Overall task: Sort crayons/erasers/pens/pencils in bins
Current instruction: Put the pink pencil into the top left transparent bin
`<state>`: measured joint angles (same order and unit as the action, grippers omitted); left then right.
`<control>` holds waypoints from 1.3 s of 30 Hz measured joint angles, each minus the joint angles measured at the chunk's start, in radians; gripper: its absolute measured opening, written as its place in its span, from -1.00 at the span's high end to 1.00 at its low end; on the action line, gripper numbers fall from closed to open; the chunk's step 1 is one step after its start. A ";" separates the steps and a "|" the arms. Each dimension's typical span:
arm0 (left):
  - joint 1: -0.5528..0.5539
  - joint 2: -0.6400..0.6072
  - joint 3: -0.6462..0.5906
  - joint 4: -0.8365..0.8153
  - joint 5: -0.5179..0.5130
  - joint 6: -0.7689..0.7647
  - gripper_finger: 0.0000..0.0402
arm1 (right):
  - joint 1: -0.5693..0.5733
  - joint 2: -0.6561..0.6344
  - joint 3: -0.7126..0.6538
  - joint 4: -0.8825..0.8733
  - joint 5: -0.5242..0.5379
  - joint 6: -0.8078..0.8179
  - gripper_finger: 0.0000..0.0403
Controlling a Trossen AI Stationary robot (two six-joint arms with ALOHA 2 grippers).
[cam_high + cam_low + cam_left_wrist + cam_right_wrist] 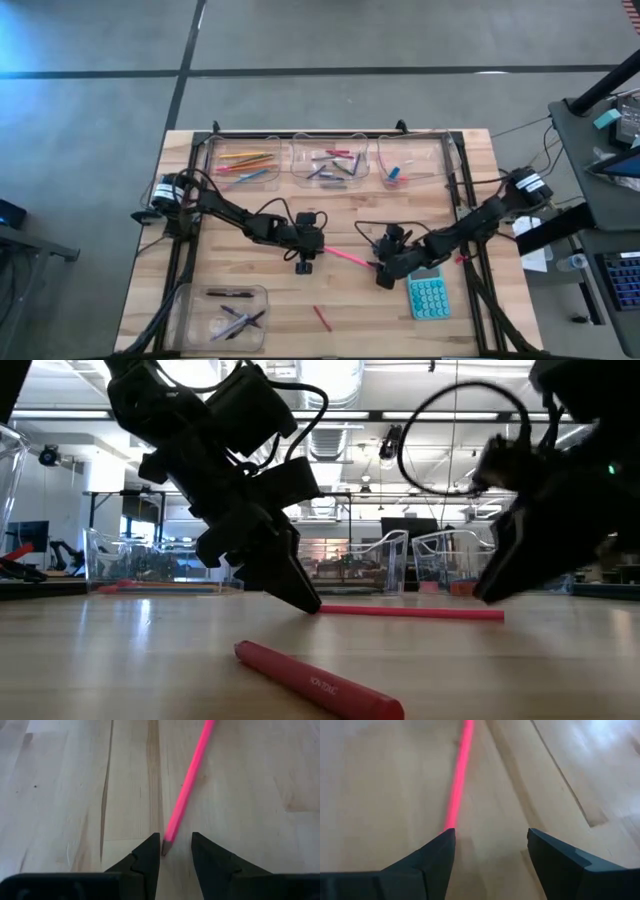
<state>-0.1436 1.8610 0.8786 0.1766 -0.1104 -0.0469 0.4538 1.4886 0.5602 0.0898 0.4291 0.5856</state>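
Fingers on the left gripper [175,851] are parted only a little, and the sharpened tip of the pink pencil [186,790] sits right in the gap between them, not clamped as far as I can tell. From that tip the pencil runs straight away from the left hand, so its long axis is pretty much in line with the fingers rather than across them. In the overhead shot it lies on bare table around the middle of the frame, slanting from the left gripper [303,262] down and to the right toward the right gripper [384,277], pointed end at the left hand, blunt end just by the right one. That right gripper is spread wide with nothing in it. My guess is the left arm is nearer, but grabbing end-on looks slippery. The bin with pencils [245,165] is upper left, well apart.
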 joint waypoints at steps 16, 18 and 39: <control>0.003 0.002 -0.003 0.019 0.004 0.001 0.52 | 0.119 0.001 -0.002 0.015 0.044 0.115 -0.18; 0.004 0.002 -0.003 0.020 0.004 0.001 0.52 | 0.129 0.049 -0.002 0.041 0.051 0.131 -0.18; 0.004 0.003 -0.009 0.028 0.004 0.000 0.52 | 0.135 0.179 0.036 0.035 0.074 0.164 0.15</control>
<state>-0.1394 1.8641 0.8700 0.2043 -0.1062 -0.0467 0.5883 1.6680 0.5957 0.1246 0.5032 0.7496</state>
